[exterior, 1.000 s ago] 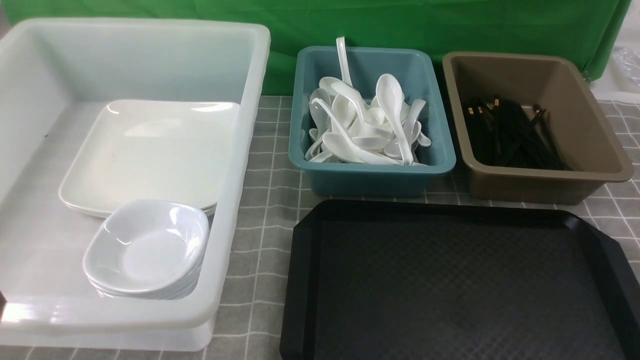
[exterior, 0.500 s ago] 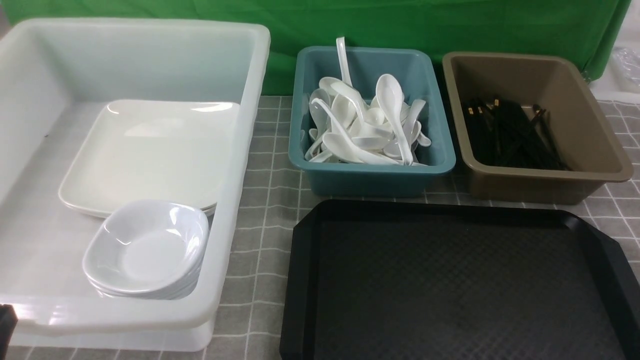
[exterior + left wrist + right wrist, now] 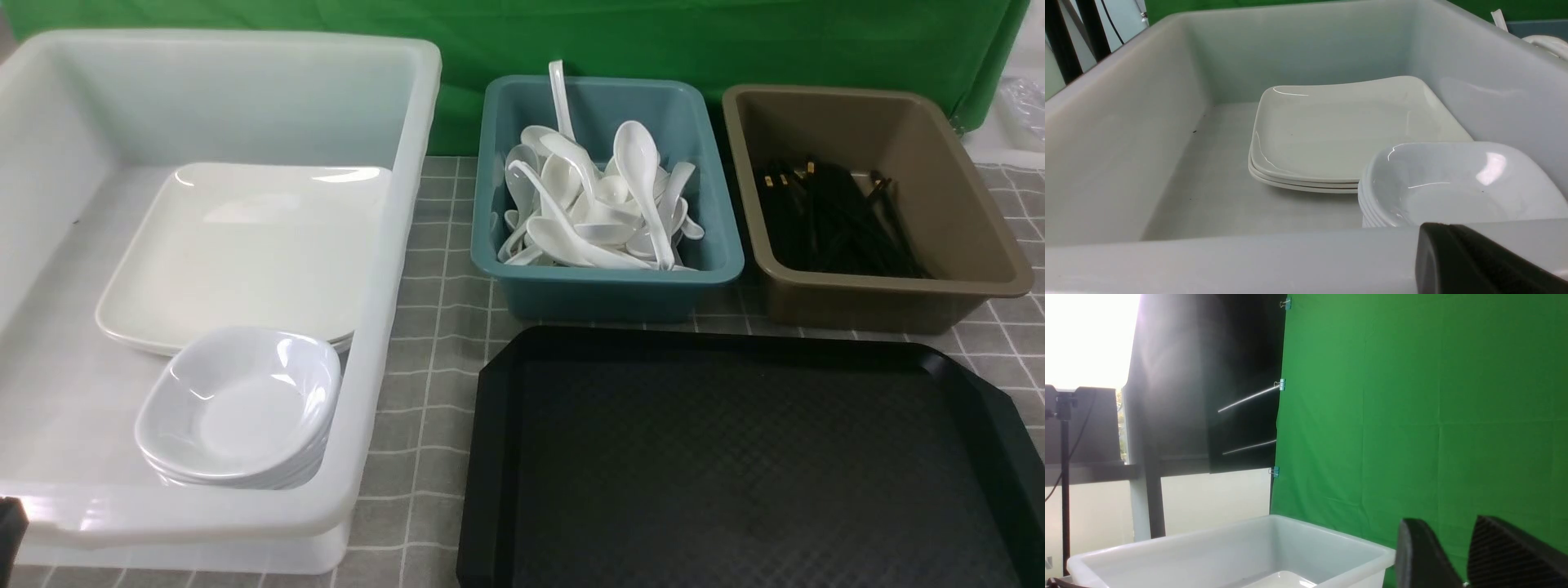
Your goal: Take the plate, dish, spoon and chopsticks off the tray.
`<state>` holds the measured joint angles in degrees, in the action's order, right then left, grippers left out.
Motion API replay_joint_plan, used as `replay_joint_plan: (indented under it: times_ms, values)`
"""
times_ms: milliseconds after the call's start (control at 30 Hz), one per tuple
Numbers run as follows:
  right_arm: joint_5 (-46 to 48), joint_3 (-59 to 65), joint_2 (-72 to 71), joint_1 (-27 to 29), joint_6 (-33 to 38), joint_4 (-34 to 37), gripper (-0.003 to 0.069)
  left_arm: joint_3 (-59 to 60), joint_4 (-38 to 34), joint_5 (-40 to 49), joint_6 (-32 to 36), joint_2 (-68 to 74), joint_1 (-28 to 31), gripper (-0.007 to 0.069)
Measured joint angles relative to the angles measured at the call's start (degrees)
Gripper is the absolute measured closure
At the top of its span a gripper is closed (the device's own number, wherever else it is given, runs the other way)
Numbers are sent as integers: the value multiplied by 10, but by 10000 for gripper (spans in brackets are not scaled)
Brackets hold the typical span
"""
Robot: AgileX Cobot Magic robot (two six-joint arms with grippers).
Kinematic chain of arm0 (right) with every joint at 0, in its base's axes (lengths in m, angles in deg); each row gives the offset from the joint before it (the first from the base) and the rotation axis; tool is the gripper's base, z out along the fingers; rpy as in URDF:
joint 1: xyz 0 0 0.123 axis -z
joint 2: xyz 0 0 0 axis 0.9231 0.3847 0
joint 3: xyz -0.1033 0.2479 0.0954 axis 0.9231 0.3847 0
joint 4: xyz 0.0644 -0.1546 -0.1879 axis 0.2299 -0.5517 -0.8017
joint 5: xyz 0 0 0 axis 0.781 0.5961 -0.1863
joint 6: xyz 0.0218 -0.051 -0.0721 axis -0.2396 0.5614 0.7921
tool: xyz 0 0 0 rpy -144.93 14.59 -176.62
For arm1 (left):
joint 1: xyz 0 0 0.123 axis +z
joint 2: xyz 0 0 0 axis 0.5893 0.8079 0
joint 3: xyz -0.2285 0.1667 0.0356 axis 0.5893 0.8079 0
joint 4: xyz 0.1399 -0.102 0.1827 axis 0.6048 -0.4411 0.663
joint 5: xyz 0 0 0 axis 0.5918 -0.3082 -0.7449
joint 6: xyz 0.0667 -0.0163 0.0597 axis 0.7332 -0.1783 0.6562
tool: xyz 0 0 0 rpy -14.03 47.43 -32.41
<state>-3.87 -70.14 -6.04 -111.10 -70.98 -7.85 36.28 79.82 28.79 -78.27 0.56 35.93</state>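
The black tray [image 3: 735, 457] lies bare at the front right. Stacked white plates [image 3: 237, 245] and stacked small dishes [image 3: 241, 404] sit in the white tub [image 3: 359, 343]; the left wrist view also shows the plates [image 3: 1339, 130] and the dishes [image 3: 1453, 183]. White spoons [image 3: 596, 212] fill the teal tub [image 3: 608, 290]. Black chopsticks [image 3: 841, 220] lie in the brown tub [image 3: 890, 306]. My left gripper [image 3: 1437, 230] is just outside the white tub's near wall, jaws together and empty; a sliver of it shows in the front view [image 3: 10, 527]. My right gripper [image 3: 1447, 522] is raised, slightly open and empty.
A grey checked cloth [image 3: 433, 343] covers the table between the tubs and the tray. A green backdrop [image 3: 735, 41] hangs behind. The white tub's rim [image 3: 1229, 535] shows to the left of my right gripper.
The dark sliver of my left gripper at the front view's bottom-left corner has shifted slightly. Nothing else has moved.
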Motion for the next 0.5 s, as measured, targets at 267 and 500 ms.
replay_joint_plan:
  times_ms: [267, 500]
  values:
    - [-3, 1, 0, 0, 79, 98, 421, 0, 0, 0, 0, 0, 0, 622]
    - [6, 16, 0, 0, 248, 247, 421, 0, 0, 0, 0, 0, 0, 622]
